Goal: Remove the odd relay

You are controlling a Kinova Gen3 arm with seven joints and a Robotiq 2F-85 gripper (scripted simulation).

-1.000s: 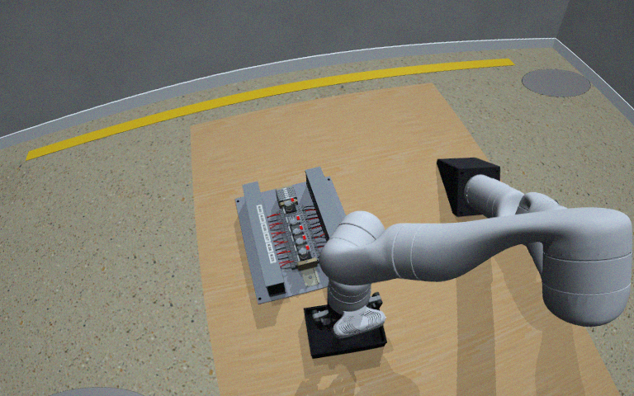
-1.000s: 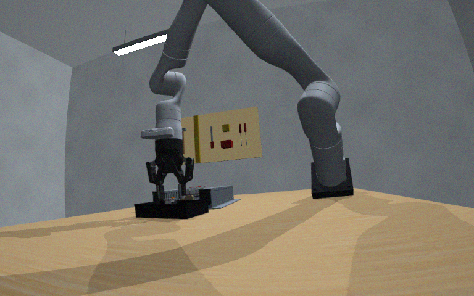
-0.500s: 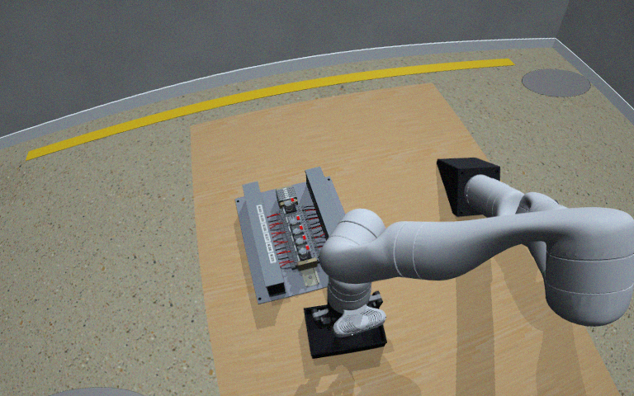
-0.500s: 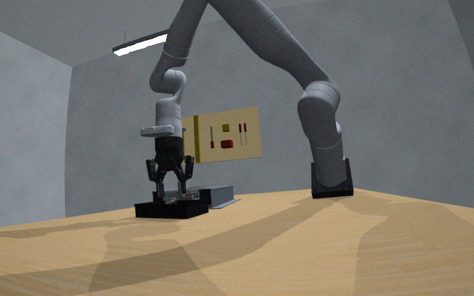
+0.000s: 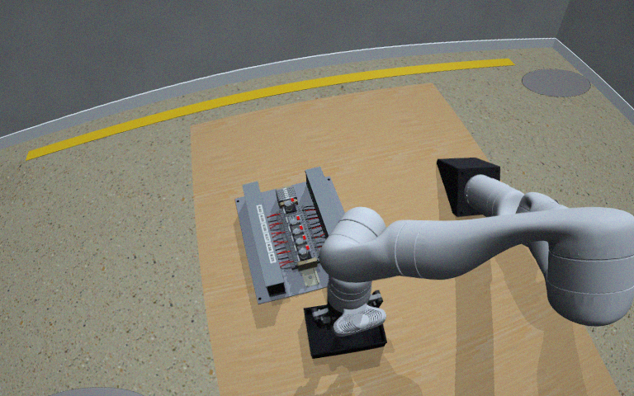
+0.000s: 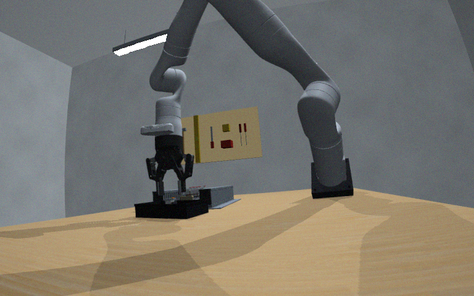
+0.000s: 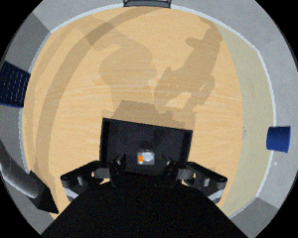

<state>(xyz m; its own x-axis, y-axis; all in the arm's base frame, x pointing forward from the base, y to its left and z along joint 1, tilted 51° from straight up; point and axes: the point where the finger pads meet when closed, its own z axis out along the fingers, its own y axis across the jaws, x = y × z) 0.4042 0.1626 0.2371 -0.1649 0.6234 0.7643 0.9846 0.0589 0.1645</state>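
A relay with an orange button is in the black parts tray. My gripper is open. Its fingers stand on either side of that relay, with a gap on each side in the wrist view, and reach down to about the tray's rim in the exterior view. The arm hides the relay in the top view. Several relays with red buttons stand in the socket row; a space without a red button shows between the farthest one and the others.
The grey panel with two raised grey ducts is beside the tray. Red wires run along both sides of the sockets. The arm's black base stands on the wooden table.
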